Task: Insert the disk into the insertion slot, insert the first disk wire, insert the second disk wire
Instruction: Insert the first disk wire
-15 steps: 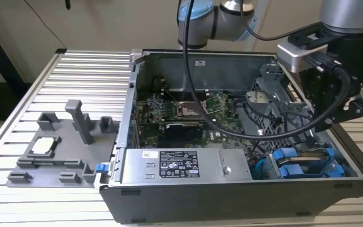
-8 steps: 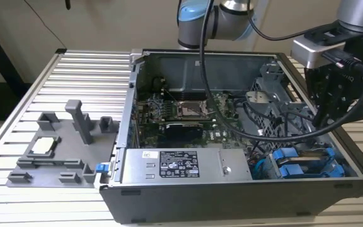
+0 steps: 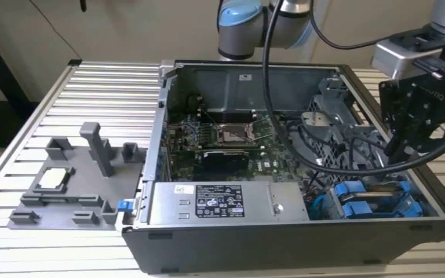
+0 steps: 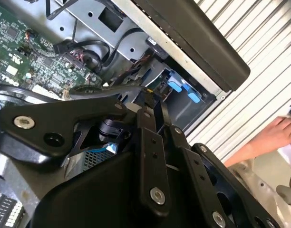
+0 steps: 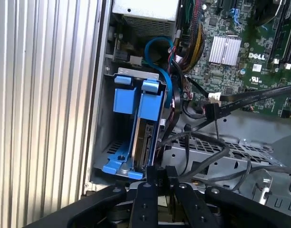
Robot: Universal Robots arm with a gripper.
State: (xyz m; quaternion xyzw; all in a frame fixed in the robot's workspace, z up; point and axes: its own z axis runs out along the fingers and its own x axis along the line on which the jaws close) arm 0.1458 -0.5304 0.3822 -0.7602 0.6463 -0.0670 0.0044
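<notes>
Disk sits seated in the insertion slot, so step one looks done. Gripper just above the slot, jaws nearly closed, likely holding something. Wires beside the slot look unplugged.

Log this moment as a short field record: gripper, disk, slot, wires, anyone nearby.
gripper: close to the disk's near end, at the drive cage
disk: seated in the insertion slot, blue carrier around it
insertion slot: grey sheet-metal bay, occupied
black wire connector: loose, apart from the disk
person: a hand outside the case
</notes>
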